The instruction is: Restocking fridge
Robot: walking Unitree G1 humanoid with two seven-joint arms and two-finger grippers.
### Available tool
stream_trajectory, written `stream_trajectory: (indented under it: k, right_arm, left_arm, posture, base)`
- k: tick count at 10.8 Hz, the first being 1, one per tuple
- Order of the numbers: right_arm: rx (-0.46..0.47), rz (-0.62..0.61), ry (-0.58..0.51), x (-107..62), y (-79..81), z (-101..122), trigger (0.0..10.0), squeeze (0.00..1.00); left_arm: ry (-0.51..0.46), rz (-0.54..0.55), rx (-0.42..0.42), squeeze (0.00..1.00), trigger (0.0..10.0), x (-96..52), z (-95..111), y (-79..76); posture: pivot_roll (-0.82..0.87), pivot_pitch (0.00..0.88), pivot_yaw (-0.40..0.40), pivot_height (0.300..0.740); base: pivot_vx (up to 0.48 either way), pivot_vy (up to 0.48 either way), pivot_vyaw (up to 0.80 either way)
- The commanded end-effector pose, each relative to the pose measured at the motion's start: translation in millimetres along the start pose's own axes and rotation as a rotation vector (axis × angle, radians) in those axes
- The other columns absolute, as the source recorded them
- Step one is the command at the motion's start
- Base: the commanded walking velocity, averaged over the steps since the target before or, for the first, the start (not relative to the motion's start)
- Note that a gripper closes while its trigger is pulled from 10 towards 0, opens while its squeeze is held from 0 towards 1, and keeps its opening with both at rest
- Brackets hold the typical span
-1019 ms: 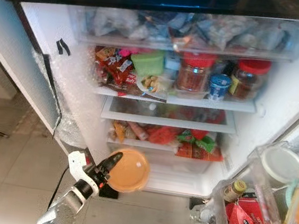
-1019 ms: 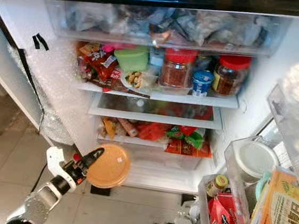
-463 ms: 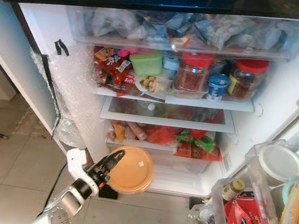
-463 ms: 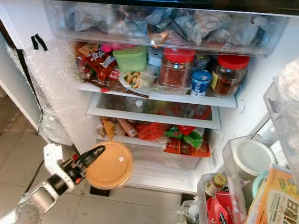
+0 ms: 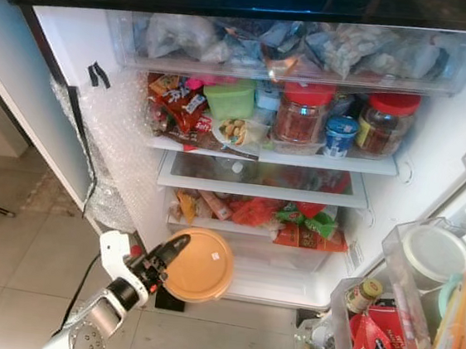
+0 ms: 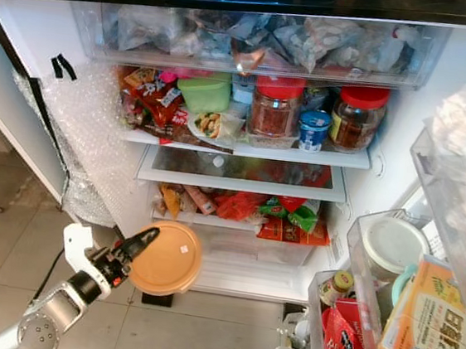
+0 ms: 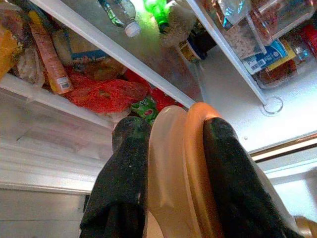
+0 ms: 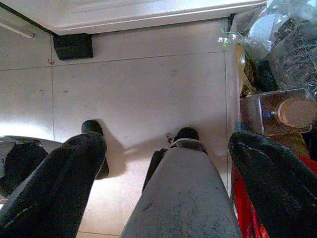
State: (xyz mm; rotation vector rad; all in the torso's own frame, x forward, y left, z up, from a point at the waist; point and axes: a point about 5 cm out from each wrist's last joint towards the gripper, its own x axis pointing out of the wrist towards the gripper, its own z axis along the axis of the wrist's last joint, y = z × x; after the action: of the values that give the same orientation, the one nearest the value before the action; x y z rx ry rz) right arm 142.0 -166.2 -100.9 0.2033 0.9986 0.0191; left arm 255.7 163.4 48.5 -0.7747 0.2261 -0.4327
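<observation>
The right gripper hangs idle over the tiled floor, jaws spread and empty. Lower left, the left gripper has its jaws clamped across the rim of an orange lidded tub, held on edge just before the fridge's bottom drawer. Beyond, the low shelf is crowded with packets and the upper shelf with jars. This looks like the carrying-in step. Next, the tub likely needs levelling and a free gap, perhaps low down, since both shelves look full.
</observation>
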Motion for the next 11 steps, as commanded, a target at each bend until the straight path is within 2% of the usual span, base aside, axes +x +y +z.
stream_trajectory:
  k: [1,4,11]
  right_arm:
    - [0.003,0.003,0.019,-1.1,1.9,-7.0,10.0,0.00]
    - [0.001,0.001,0.020,-0.9,2.1,-6.8,10.0,0.00]
    - [0.014,-0.007,0.016,-1.0,0.7,-6.1,10.0,0.00]
  left_arm:
    - [-0.009,0.001,0.005,0.00,10.0,-1.8,5.0,0.6]
    - [-0.003,0.005,0.005,0.00,10.0,-1.9,5.8,2.1]
    - [0.004,0.005,0.000,0.00,10.0,0.3,2.2,0.4]
  posture:
    - [0.06,0.083,0.065,0.740]
    - [0.06,0.089,0.067,0.740]
    - [0.06,0.118,0.063,0.740]
  base:
    - [0.000,0.000,0.00]
    - [0.000,0.000,0.00]
    - [0.257,0.000,0.00]
